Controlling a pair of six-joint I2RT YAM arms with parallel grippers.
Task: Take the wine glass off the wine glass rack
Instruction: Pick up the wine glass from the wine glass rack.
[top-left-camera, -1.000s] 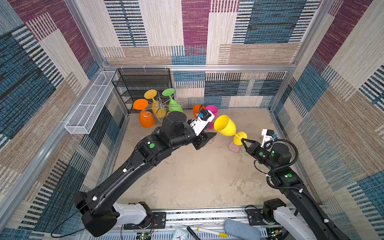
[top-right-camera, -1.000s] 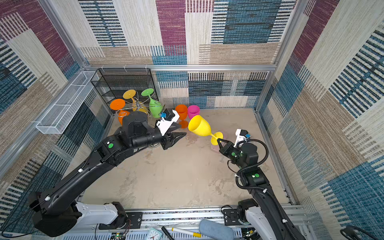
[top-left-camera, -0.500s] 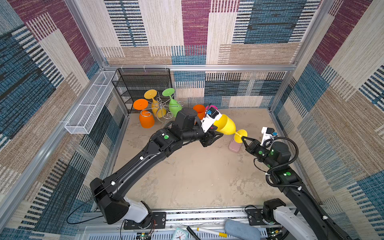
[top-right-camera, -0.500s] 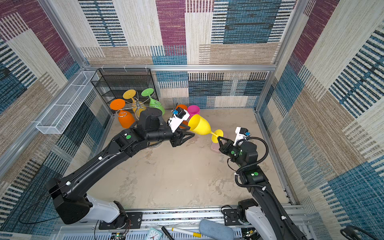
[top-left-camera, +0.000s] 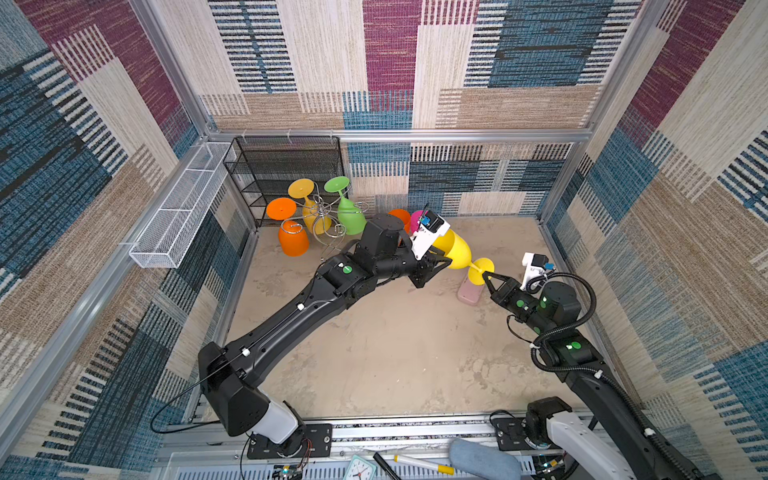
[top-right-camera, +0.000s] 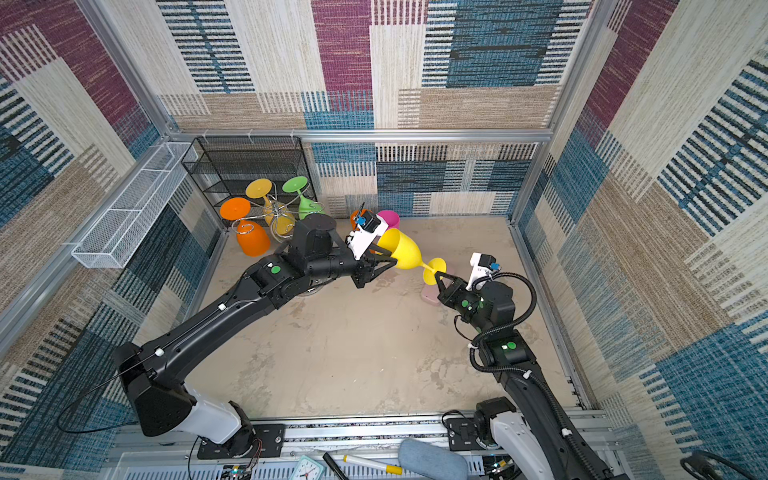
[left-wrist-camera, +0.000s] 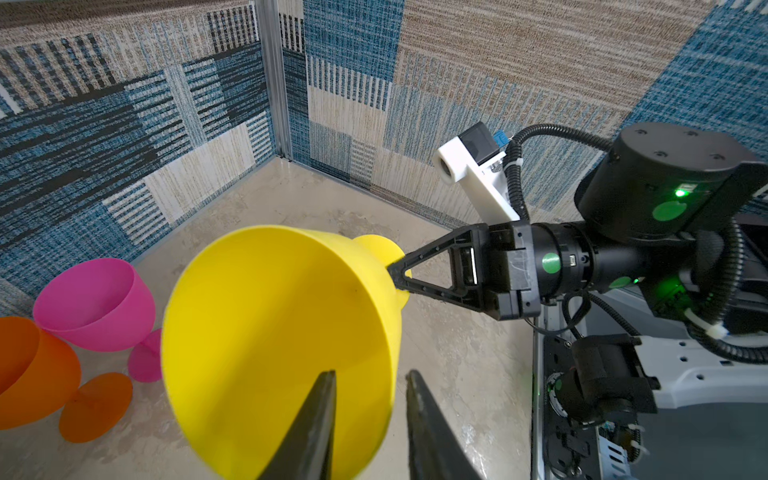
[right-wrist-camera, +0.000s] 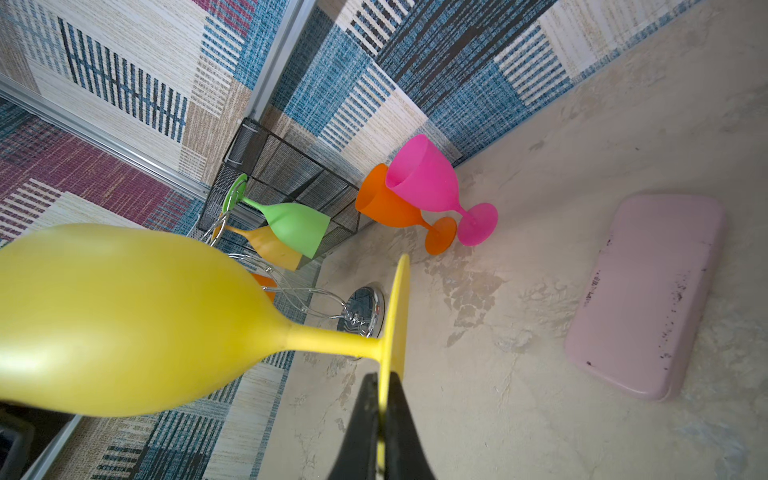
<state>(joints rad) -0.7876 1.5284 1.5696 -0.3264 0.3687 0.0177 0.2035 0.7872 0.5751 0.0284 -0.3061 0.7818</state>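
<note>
In both top views the yellow wine glass (top-left-camera: 457, 251) is hanging in the air above the table (top-left-camera: 395, 353), well apart from the wine glass rack (top-left-camera: 328, 216). The lift-off itself looks done, and a handover between the arms seems to be the step in hand. The right hand (top-left-camera: 487, 277) is gripping the glass by its foot, and the left hand (top-left-camera: 440, 262) is sitting at the bowl's mouth.

In the left wrist view the left hand (left-wrist-camera: 370, 376) is standing narrow, one finger inside the bowl and one outside. A gap is showing beside the wall, so it is straddling the rim, not pinching it.

In the right wrist view the right hand (right-wrist-camera: 384, 380) is pinching the edge of the foot disc, jaws nearly together.

Next, I judge, the left hand needs to clamp the rim firmly before the right lets go. An early release would likely drop the glass.
</note>
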